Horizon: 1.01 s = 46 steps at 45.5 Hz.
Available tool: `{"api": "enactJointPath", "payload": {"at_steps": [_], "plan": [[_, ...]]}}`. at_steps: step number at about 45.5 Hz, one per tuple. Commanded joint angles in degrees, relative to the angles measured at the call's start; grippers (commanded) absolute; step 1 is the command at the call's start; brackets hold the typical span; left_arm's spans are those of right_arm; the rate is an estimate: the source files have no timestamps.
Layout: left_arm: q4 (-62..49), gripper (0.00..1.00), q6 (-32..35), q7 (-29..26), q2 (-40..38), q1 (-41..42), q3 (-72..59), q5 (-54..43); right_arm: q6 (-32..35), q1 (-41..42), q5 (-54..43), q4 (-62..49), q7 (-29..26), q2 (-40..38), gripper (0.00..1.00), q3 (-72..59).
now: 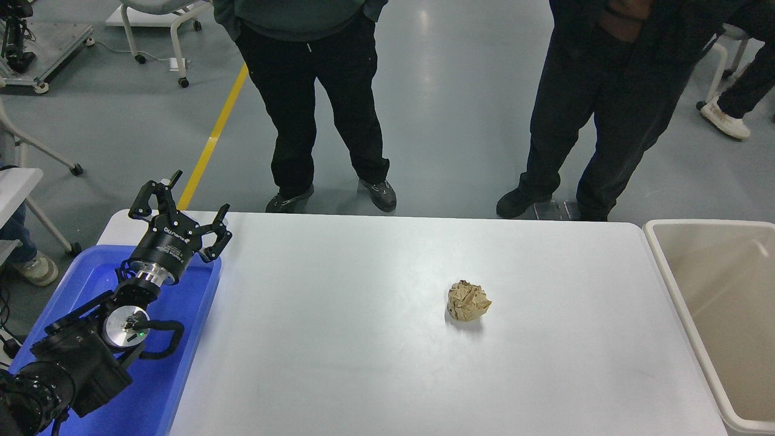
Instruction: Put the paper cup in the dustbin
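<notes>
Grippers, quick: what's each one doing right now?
Left gripper: open, holding nothing, parked over the blue tray at the table's left end.
Right gripper: not in view, so its state cannot be told.
</notes>
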Motion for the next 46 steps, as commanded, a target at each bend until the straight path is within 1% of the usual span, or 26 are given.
{"api": "enactJointPath", "payload": {"at_steps": [1, 12, 16, 22, 26, 30, 33, 34, 38, 46], "plan": [[0.0, 1.0, 0.0, 0.0, 0.0, 0.0, 0.0, 0.0, -0.1, 4.7, 0.1, 4.1, 0.3, -1.5, 0.99, 10.7], [0.0, 1.0, 0.0, 0.0, 0.0, 0.0, 0.0, 0.0, -0.1, 9.0, 0.0, 15.6, 0.3, -6.2, 0.99, 19.6], [0.0, 1.0, 0.0, 0.0, 0.0, 0.0, 0.0, 0.0, -0.1, 9.1, 0.1, 19.7, 0.3, -7.3, 0.99, 25.5], [0.0, 1.0, 0.0, 0.0, 0.0, 0.0, 0.0, 0.0, 0.0, 8.7, 0.1, 27.1, 0.3, -7.8, 0.99, 38.4], [0.1, 1.0, 0.0, 0.0, 0.0, 0.0, 0.0, -0.1, -0.1, 8.3, 0.1, 30.6, 0.3, -7.6, 0.99, 42.2], [0.0, 1.0, 0.0, 0.0, 0.0, 0.0, 0.0, 0.0, -0.1, 8.1, 0.1, 32.6, 0.9, -7.3, 0.99, 43.2], [0.0, 1.0, 0.0, 0.0, 0.0, 0.0, 0.0, -0.1, -0.1, 7.9, 0.1, 33.4, 2.6, -7.0, 0.99, 43.7], [0.0, 1.0, 0.0, 0.0, 0.0, 0.0, 0.0, 0.0, 0.0, 7.5, 0.1, 33.9, 4.3, -6.7, 0.99, 43.9], [0.1, 1.0, 0.0, 0.0, 0.0, 0.0, 0.0, 0.0, 0.0, 6.0, 0.1, 35.5, 7.6, -6.2, 0.99, 44.0], [0.1, 1.0, 0.0, 0.0, 0.0, 0.0, 0.0, 0.0, -0.2, 1.8, 0.1, 37.9, 12.2, -4.2, 0.99, 44.7]]}}
